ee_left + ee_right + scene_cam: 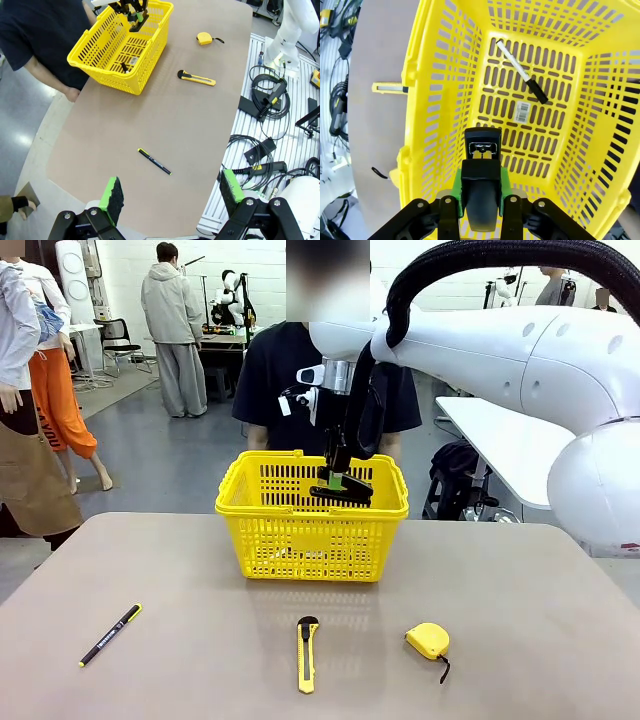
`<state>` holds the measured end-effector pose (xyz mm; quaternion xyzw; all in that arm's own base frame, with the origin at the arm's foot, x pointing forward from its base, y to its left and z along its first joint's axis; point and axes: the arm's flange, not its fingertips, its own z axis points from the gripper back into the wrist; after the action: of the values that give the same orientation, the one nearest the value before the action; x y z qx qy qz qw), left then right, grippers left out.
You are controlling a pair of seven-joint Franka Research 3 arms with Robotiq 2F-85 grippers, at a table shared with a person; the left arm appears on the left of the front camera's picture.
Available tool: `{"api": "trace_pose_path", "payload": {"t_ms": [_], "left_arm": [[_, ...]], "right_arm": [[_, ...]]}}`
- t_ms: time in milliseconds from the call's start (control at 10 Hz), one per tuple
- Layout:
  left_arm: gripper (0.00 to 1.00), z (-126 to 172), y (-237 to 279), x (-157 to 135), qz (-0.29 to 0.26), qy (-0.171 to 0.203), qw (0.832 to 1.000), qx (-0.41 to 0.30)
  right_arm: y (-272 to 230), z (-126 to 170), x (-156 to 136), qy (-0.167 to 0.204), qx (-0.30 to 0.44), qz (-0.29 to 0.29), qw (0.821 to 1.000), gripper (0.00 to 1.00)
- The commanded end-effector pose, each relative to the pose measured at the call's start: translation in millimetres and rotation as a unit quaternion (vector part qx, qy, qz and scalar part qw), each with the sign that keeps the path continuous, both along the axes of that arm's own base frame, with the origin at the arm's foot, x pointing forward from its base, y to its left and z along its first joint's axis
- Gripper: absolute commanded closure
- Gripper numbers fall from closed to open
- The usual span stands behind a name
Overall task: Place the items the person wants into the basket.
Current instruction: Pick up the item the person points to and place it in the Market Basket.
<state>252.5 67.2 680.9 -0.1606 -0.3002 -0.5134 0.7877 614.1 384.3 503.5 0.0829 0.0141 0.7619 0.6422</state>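
The basket (300, 550) is bright yellow plastic with slotted sides and its handles folded down along the rim. It stands on the far middle of the table (150, 570), just in front of the person (270, 370) in a dark T-shirt. The right gripper (338, 478) hangs directly over the basket's open top, and in the right wrist view the basket's slotted floor (445, 100) lies straight beneath it. The stapler (340, 488), dark navy-black with a metal mouth at its front end, is pinched crosswise between the right gripper's green pads (506, 190), level with the rim and clear of the floor. The tape measure (427, 640), small, rounded and yellow with a black strap, lies on the near right of the table, well apart from both grippers and just beside a yellow-and-black utility knife (307, 653). The marker (522, 72), with a white barrel and black cap, lies slantwise on the basket floor beyond the held stapler. In the left wrist view the left gripper (171, 190) hovers above the table with its fingers spread wide and nothing between them. A thin black pen (154, 161) lies on the tabletop beyond it.
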Motion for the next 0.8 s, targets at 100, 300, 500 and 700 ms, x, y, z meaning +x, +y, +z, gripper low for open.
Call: {"api": "trace_pose_path", "payload": {"t_ms": [100,300,500,700], "left_arm": [[0.00,0,0,-1,-0.003,-0.001,1.000,-0.003],[0.00,0,0,-1,-0.003,-0.001,1.000,-0.003],[0.00,0,0,-1,-0.003,-0.001,1.000,-0.003],[0.00,0,0,-1,-0.003,-0.001,1.000,-0.003]], "right_arm": [[7,-16,14,0.013,0.019,-0.010,1.000,0.68],[16,-27,24,0.008,0.019,-0.012,1.000,0.68],[23,-36,31,0.000,0.018,-0.012,1.000,0.68],[23,-37,33,0.008,0.015,-0.009,1.000,0.49]]}}
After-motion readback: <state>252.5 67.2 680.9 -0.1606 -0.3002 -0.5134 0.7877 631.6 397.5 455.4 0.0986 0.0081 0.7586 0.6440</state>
